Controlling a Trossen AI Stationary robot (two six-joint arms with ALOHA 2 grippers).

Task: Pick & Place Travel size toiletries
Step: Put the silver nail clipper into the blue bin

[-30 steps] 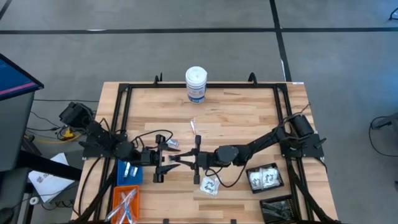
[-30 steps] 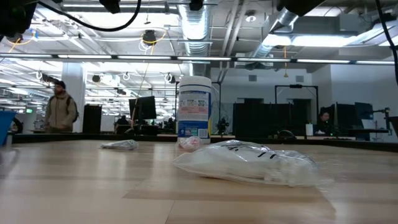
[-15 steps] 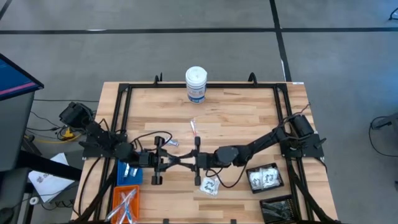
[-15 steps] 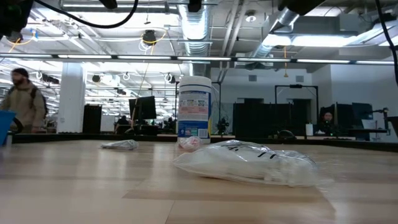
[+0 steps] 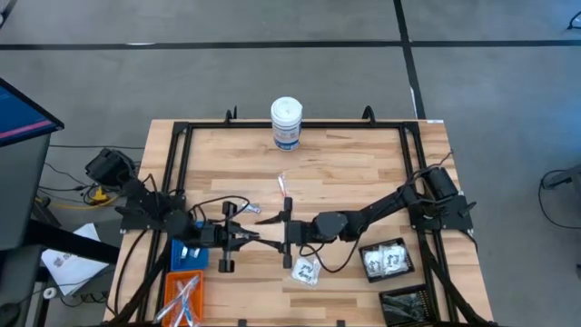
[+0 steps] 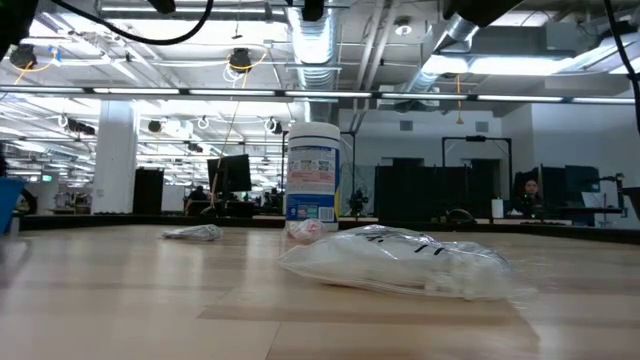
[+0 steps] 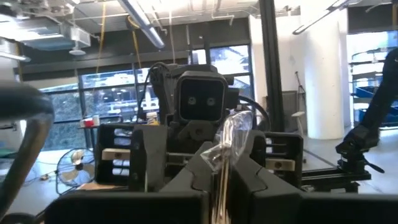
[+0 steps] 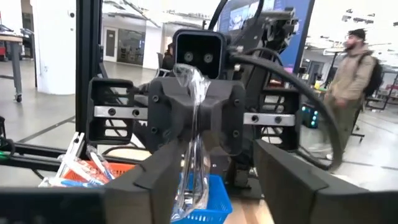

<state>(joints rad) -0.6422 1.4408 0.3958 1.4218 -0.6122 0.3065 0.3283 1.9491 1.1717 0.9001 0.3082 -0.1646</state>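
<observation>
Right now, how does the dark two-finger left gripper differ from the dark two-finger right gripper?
The left gripper is shut on a thin clear crinkly packet; the right gripper stands open and holds nothing. The left gripper sits beside the blue bin; the right gripper sits nearer the middle of the wooden table. Both are dark and face each other.

Bright, even ceiling lights; windows glare; near gripper fingers look perhaps slightly soft.
</observation>
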